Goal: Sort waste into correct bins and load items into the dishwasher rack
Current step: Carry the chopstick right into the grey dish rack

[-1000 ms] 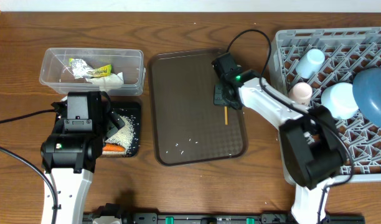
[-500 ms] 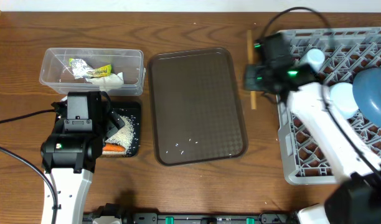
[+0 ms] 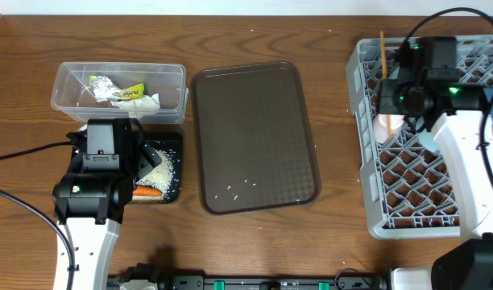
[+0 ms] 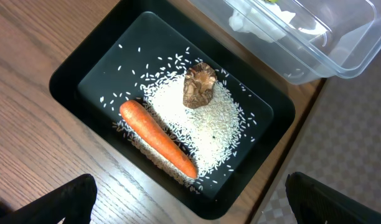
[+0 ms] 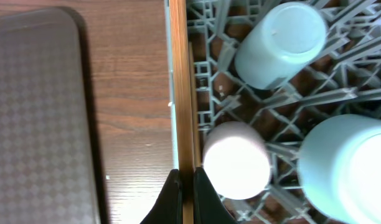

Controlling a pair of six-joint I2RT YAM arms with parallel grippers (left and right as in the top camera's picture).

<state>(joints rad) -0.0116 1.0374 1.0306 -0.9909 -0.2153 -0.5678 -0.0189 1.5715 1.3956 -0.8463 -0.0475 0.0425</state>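
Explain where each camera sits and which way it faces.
Overhead: fixed above the table, facing straight down; both arms show.
Left wrist: on the left arm, facing down into the black tray with carrot; the open left end effector's fingers show at bottom corners.
Right wrist: on the right arm, facing down at the dishwasher rack's left edge; the right end effector grips the chopsticks.
Shared: overhead and right wrist both show the brown tray.

Bare tabletop (image 3: 335, 161) separates serving tray (image 3: 254, 121) from rack (image 3: 416, 193); white cup (image 5: 237, 160) crowds the rack's edge.
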